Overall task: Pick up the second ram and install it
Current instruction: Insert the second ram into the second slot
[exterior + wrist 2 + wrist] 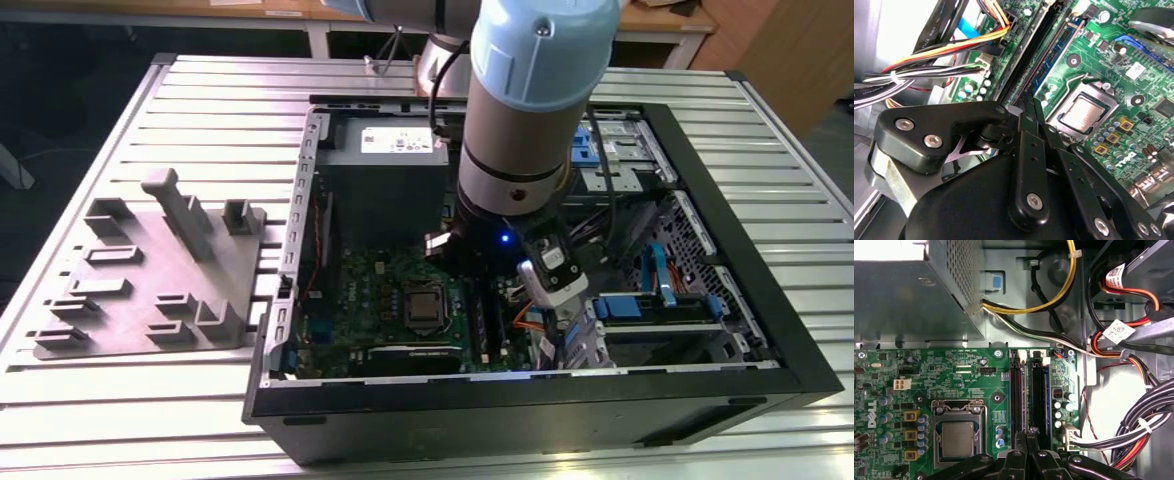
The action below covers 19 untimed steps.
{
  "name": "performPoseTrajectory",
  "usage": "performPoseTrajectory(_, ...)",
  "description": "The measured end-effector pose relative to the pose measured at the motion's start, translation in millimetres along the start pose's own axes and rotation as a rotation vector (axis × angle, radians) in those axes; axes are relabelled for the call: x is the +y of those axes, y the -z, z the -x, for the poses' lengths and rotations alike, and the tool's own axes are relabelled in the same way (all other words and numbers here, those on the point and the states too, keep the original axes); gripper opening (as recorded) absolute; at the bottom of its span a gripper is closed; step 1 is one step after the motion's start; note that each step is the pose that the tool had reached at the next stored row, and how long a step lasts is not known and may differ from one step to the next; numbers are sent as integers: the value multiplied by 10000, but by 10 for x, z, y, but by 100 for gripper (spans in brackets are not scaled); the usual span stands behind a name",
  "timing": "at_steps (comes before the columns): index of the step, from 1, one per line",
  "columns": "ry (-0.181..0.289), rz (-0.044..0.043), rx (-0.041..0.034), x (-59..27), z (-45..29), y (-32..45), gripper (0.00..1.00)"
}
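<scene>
My gripper [1028, 433] is down inside the open computer case [534, 392], over the memory slots beside the silver CPU [958, 440]. Its two fingers [1026, 125] stand pressed close together, shut on the second ram [1028, 395]. The ram is seen edge-on as a thin dark strip running away from the fingertips, in line with the slots. It lies between a black slot [1016, 390] and a blue slot [1040, 390]. In the exterior view the arm's wrist [521, 150] covers the fingertips and the far part of the slots. How deep the ram sits in its slot I cannot tell.
The green motherboard [387, 290] lies on the case floor with the grey power supply [387, 145] behind it. Bundled cables [1134, 440] crowd one side of the slots. A grey fixture tray with upright pegs [147, 270] stands on the slatted table at the exterior view's left.
</scene>
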State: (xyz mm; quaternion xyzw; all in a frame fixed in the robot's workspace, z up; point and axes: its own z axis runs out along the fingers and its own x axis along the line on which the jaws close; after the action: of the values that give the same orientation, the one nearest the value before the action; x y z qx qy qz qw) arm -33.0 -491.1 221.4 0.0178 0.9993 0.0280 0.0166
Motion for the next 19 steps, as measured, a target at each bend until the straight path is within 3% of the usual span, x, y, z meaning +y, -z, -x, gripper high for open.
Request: performPoseTrajectory(19,-5,28,-33,-5,-4,-82,11)
